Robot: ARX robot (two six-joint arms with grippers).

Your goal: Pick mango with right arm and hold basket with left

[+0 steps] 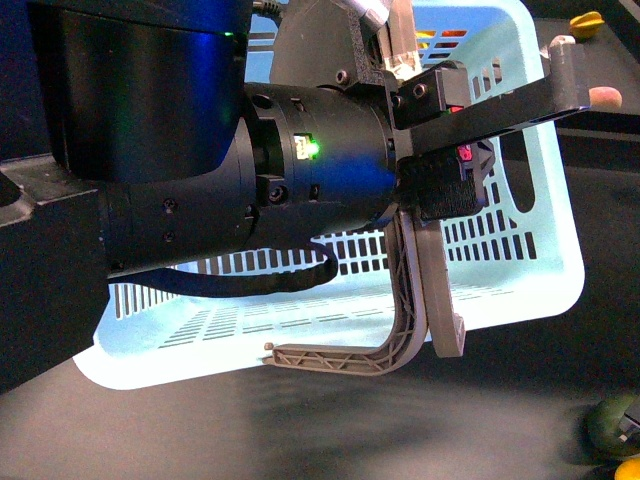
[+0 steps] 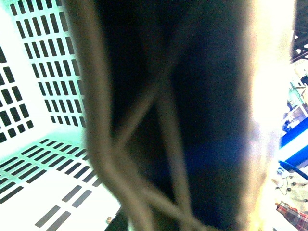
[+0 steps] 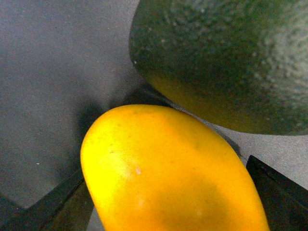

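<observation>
The pale turquoise basket hangs tilted with its slotted bottom facing me. My left gripper is shut on its taped grey-brown handles, and the black left arm hides much of the basket. In the left wrist view the handles are a close blur in front of the slotted wall. My right gripper is closing on the yellow mango, with a black finger on each side. The mango sits on the dark table, close to a dark green fruit. The front view shows only a sliver of the mango.
The dark green fruit lies at the front right corner of the dark table. A yellow ridged fruit lies at the far right, behind the basket. My left arm fills the left half of the front view.
</observation>
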